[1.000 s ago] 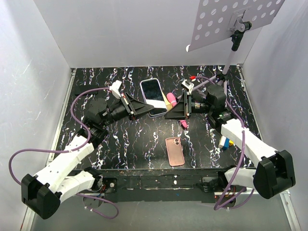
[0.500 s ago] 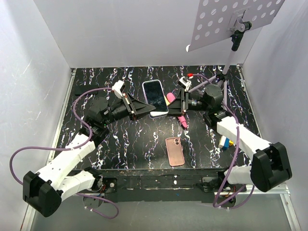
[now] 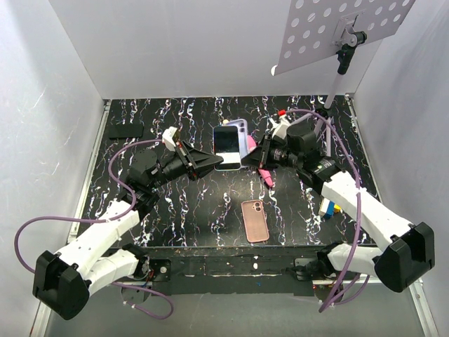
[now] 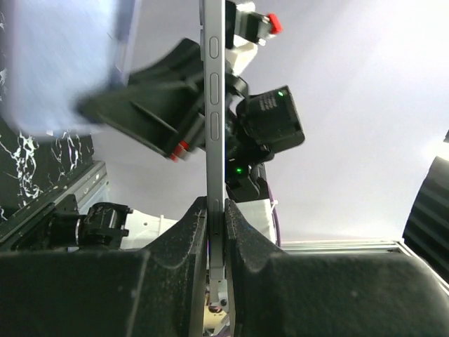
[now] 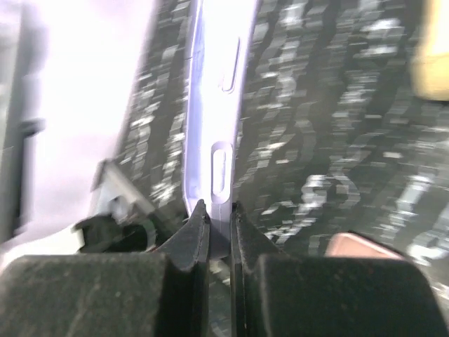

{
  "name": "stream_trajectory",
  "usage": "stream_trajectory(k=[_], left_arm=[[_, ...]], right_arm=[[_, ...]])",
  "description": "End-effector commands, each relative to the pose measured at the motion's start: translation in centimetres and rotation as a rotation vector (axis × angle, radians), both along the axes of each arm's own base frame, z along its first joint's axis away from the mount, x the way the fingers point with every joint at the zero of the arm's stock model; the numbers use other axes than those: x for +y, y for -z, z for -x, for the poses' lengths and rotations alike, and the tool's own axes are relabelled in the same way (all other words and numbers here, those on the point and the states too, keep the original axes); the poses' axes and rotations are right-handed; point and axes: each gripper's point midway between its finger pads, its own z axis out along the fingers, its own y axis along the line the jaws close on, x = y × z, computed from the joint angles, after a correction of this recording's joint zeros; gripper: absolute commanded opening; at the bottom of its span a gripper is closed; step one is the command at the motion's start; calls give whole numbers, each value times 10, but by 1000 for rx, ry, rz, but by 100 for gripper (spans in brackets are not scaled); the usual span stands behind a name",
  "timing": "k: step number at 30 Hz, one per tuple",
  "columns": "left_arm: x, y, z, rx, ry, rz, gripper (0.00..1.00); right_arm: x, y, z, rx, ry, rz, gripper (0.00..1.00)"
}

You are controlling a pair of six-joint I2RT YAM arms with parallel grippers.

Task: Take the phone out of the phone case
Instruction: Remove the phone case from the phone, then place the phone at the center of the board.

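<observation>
The phone (image 3: pixel 226 149), dark screen facing up, hangs above the back middle of the table. My left gripper (image 3: pixel 212 159) is shut on its left edge. In the left wrist view the grey button edge of the phone (image 4: pixel 215 105) rises from between that gripper's (image 4: pixel 216 208) pads. A pale lavender phone case (image 3: pixel 243 132) with a camera cutout sticks out behind the phone's upper right. My right gripper (image 3: pixel 254 150) is shut on it. In the right wrist view the lavender case rim (image 5: pixel 214 105) with its oval slot sits pinched in the right gripper (image 5: pixel 219 210).
A salmon-pink case (image 3: pixel 255 220) lies flat near the front middle of the table. A pink marker (image 3: pixel 266 175) lies under the right arm. There is a small black object (image 3: pixel 126 130) at the back left and a blue-and-yellow item (image 3: pixel 327 207) at the right. A perforated plate (image 3: pixel 337 28) on a stand rises at the back right.
My right gripper has closed on the lavender case's rim. The case now stands offset behind the phone's upper right. Both arms have shifted slightly.
</observation>
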Motion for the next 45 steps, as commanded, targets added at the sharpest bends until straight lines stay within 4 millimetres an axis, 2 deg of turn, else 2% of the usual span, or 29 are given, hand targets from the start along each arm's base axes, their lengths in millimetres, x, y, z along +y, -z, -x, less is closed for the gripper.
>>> stream_trajectory(k=[1, 3, 5, 7, 9, 11, 14, 16, 18, 20, 22, 24, 25, 27, 29, 32, 35, 37, 42, 45], left_arm=[[9, -39, 12, -80, -11, 99, 0], [7, -38, 11, -81, -7, 93, 0], [6, -37, 9, -89, -10, 77, 0], [6, -33, 7, -105, -24, 32, 0], [14, -28, -4, -149, -110, -91, 0], [34, 3, -20, -121, -245, -338, 0], [79, 32, -52, -93, -500, -595, 0], [100, 47, -73, -68, -617, -667, 0], [121, 72, -93, 25, -701, -720, 0], [142, 90, -112, 90, -774, -733, 0], [171, 105, -125, 141, -888, -751, 0], [213, 114, -139, 138, -1051, -744, 0], [229, 114, -142, 134, -1117, -732, 0], [263, 132, -143, 190, -1233, -706, 0], [287, 134, -151, 181, -1304, -658, 0], [324, 155, -159, 260, -1395, -595, 0], [349, 181, -172, 351, -1434, -516, 0], [360, 184, -189, 312, -1431, -466, 0], [371, 202, -226, 293, -1398, -495, 0], [376, 216, -242, 311, -1418, -426, 0]], right_arm=[[-63, 33, -57, -97, 335, 346, 1], [-65, 37, -59, -107, 331, 375, 1], [-59, 36, -56, -120, 293, 354, 1], [-45, 32, -45, -121, 205, 293, 1], [-37, 28, -30, -110, 139, 237, 1], [-36, 26, -14, -96, 95, 210, 1], [-42, 21, 9, -94, 58, 186, 1], [-47, 15, 23, -84, 41, 176, 1], [-51, 7, 35, -87, 26, 159, 1], [-56, 1, 46, -92, 20, 150, 1], [-63, -3, 55, -103, 27, 150, 1], [-69, -2, 62, -106, 32, 151, 1], [-71, -3, 65, -105, 34, 151, 1], [-74, -2, 73, -96, 24, 149, 1], [-75, -3, 81, -85, 12, 137, 1], [-81, -7, 90, -99, 19, 117, 1], [-84, -12, 95, -134, 33, 80, 1], [-85, -14, 99, -143, 26, 72, 1], [-91, -17, 102, -163, 50, 66, 1], [-93, -20, 102, -179, 62, 59, 1]])
